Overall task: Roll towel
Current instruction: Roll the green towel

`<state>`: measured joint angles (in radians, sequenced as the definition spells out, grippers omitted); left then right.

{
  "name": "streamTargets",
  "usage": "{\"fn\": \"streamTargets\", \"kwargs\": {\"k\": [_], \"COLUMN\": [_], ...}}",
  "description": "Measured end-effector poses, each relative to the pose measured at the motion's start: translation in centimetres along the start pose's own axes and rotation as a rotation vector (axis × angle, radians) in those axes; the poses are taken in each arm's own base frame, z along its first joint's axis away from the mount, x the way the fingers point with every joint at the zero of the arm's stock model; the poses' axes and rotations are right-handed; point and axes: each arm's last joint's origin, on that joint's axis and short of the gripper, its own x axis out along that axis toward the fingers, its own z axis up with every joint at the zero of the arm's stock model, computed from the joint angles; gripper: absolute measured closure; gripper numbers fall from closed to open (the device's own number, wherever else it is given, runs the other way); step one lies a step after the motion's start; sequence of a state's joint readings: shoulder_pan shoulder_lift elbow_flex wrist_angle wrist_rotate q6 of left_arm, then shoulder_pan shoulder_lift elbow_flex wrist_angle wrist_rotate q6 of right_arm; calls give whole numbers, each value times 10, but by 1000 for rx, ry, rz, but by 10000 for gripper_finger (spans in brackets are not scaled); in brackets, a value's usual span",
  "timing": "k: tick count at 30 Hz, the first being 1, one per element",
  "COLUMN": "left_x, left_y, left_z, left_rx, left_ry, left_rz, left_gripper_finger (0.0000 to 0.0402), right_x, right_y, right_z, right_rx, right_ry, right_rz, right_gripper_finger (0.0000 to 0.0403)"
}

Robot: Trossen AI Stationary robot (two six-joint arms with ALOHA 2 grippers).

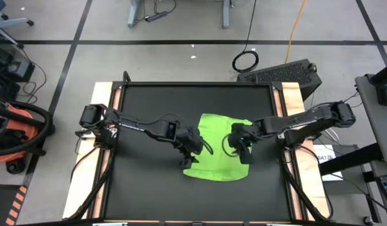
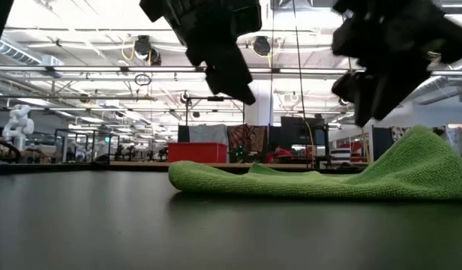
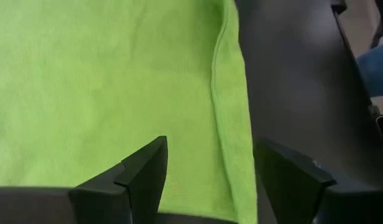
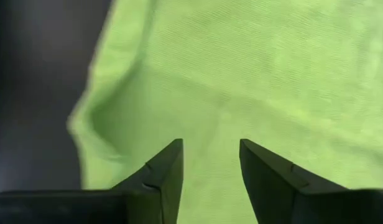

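Black matting covers the counter (image 1: 149,182), with the towel (image 1: 215,150) lying mostly flat right of centre, one side humped. Left hand (image 1: 195,149) hangs spread above its left edge; right hand (image 1: 239,144), part-open, empty, over the other. Closing unevenly would likely skew the roll.

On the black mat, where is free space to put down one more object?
Free: the mat between its left edge and the towel, under the left arm; also the strip in front of the towel. Crowded: the centre, where the left hand and right hand hover over the towel, open.
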<state>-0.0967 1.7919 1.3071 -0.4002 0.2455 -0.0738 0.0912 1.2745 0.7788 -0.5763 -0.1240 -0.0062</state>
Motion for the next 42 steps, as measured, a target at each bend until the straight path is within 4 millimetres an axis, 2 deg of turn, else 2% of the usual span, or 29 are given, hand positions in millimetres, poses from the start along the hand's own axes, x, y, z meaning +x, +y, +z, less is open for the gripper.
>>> {"fn": "streamTargets", "kwargs": {"k": [7, 12, 20, 26, 29, 36, 42], "left_x": [6, 18, 51, 54, 50, 37, 22], "left_y": [-3, -1, 10, 20, 31, 71, 106], "left_z": [-7, -20, -35, -38, -40, -54, -56], "left_rx": [-58, -93, -110, -66, -45, -31, -82], "left_ry": [70, 181, 264, 273, 305, 437, 427], "left_rz": [-7, -15, 1, 39, 68, 139, 189], "left_gripper_finger": [160, 159, 159, 159, 159, 160, 159], "right_x": [21, 36, 46, 50, 52, 57, 56], "right_y": [-22, -30, -34, -29, -23, -1, 11], "right_z": [0, -7, -15, -12, -8, 9, 23], "right_rx": [-104, -55, 5, 87, 139, 241, 281], "right_ry": [67, 158, 257, 236, 207, 58, -79], "right_rz": [-13, 52, 62, 62, 62, 117, 156], "right_gripper_finger": [259, 243, 247, 263, 268, 273, 273]}}
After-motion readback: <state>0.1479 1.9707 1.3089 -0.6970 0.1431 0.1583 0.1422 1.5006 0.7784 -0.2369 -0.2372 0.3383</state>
